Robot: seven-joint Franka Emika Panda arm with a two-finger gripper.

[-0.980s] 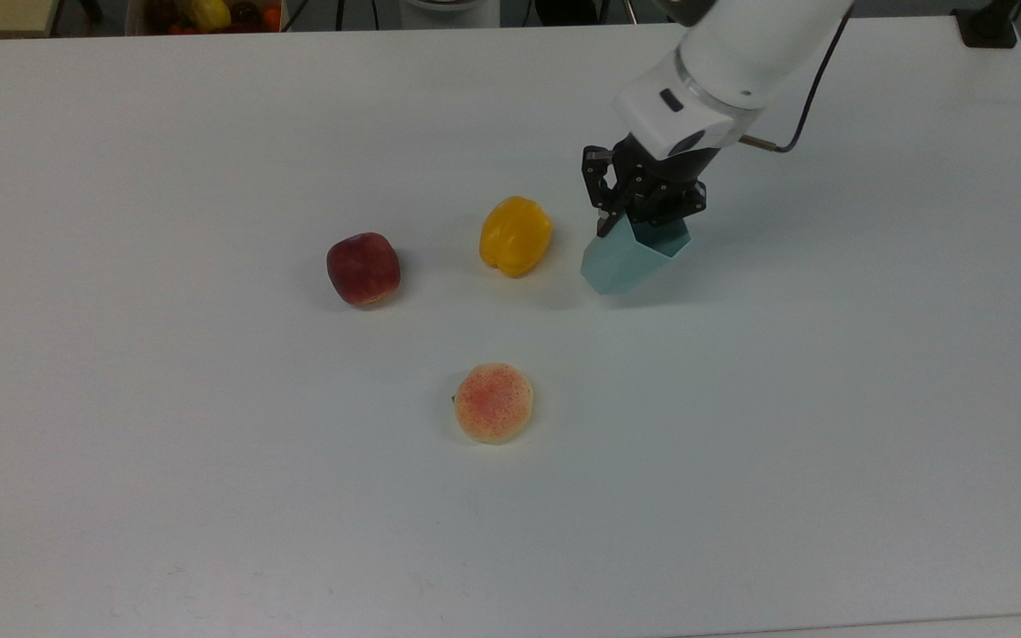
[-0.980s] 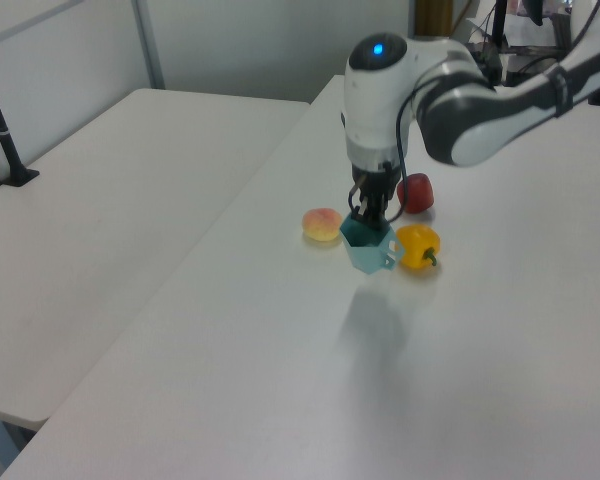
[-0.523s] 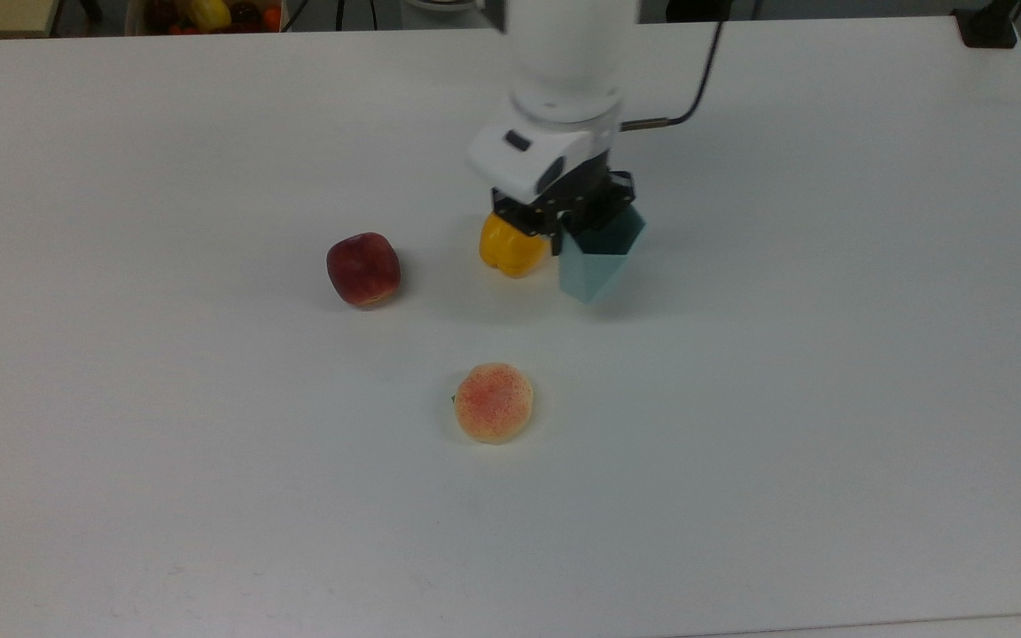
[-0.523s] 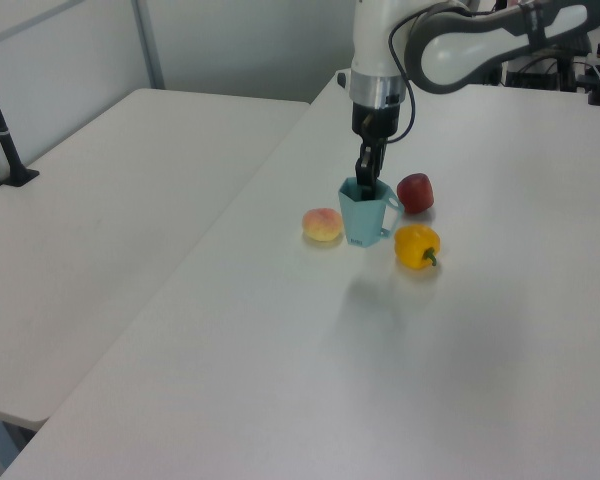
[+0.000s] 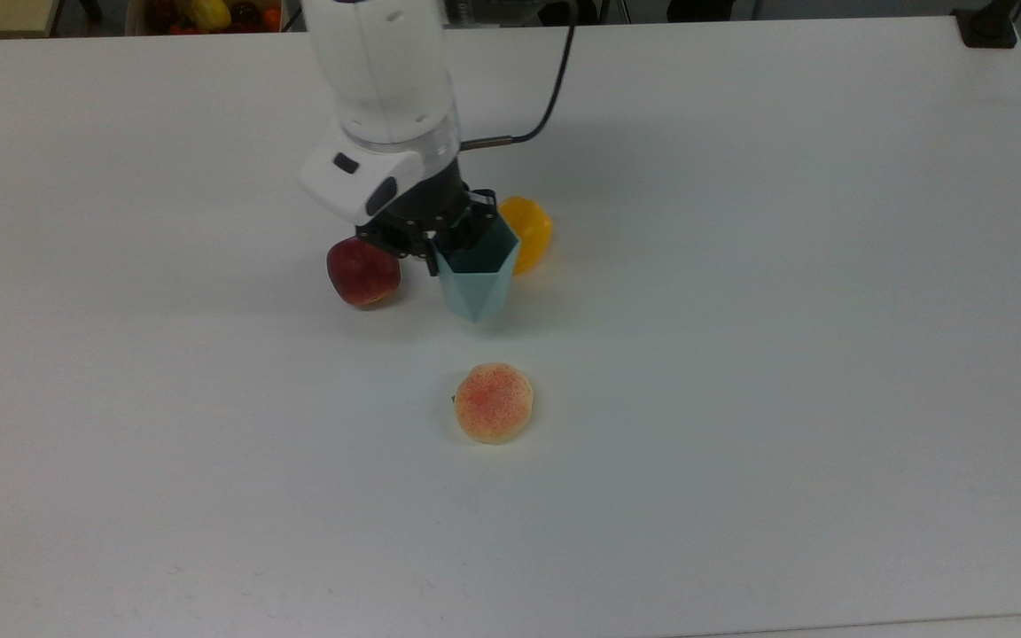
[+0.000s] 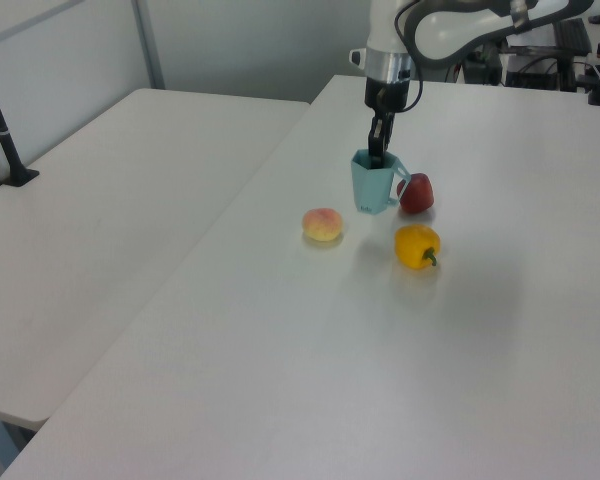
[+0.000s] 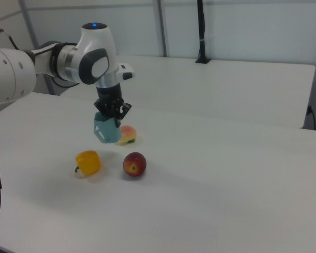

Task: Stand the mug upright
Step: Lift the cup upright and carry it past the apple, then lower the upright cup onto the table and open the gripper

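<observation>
The pale teal faceted mug (image 5: 473,285) hangs above the white table (image 5: 741,354) with its mouth up, between the red apple and the yellow pepper in the top view. In the right view the mug (image 7: 108,132) leans slightly. My gripper (image 5: 445,248) comes down from above and is shut on the mug's rim, one finger inside the cup and one outside. The left view has the gripper (image 6: 378,152) at the mug (image 6: 373,187) rim, with the handle toward the apple.
A red apple (image 5: 362,270) sits just to the top view's left of the mug, with a yellow pepper (image 5: 528,229) just behind on its right. A peach (image 5: 494,402) lies nearer the front. A fruit box (image 5: 209,13) stands past the far edge.
The arm swung toward the top view's left, carrying the mug from right of the pepper to between apple and pepper. The mug went from tilted to mouth-up.
</observation>
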